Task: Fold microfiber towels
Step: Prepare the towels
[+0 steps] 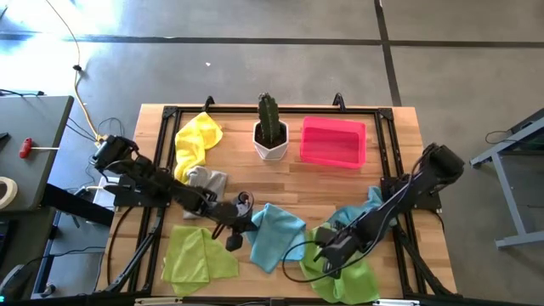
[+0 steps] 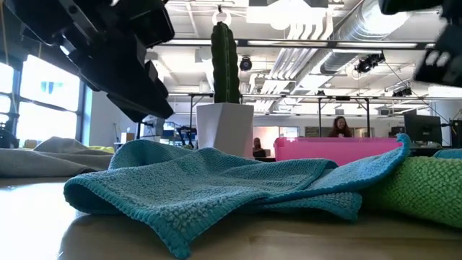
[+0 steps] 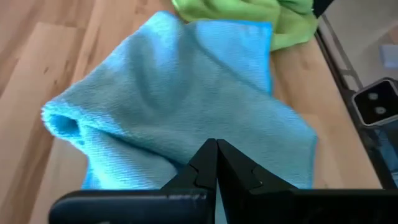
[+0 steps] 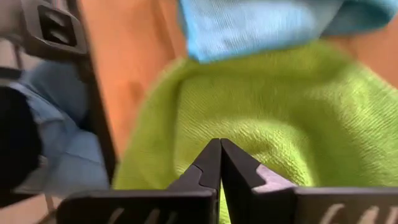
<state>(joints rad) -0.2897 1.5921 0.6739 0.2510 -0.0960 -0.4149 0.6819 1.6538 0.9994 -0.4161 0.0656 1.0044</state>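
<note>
Six towels counted on the wooden table (image 1: 280, 174). Two are light blue: one blue towel (image 1: 276, 235) lies rumpled near the front centre, the other blue towel (image 1: 365, 210) is bunched toward the right side under the right arm. Two are lime green: one green towel (image 1: 197, 255) lies roughly flat at the front left, the other green towel (image 1: 344, 272) is crumpled at the front right, its edge meeting the centre blue one. One yellow towel (image 1: 196, 141) sits heaped at the back left, and one grey towel (image 1: 206, 180) lies just in front of it, touching. None appears neatly folded.

Left gripper (image 1: 234, 241): fingers pressed together, holding nothing, positioned at the left edge of the centre blue towel, between it and the front-left green one. Right gripper (image 1: 325, 257): fingers likewise pressed together, empty, over the front-right green towel.

One pink tray (image 1: 333, 141) stands at the back right, apart from all towels. One cactus (image 1: 270, 119) in a white pot (image 1: 271, 144) stands at the back centre, just beside the tray.
</note>
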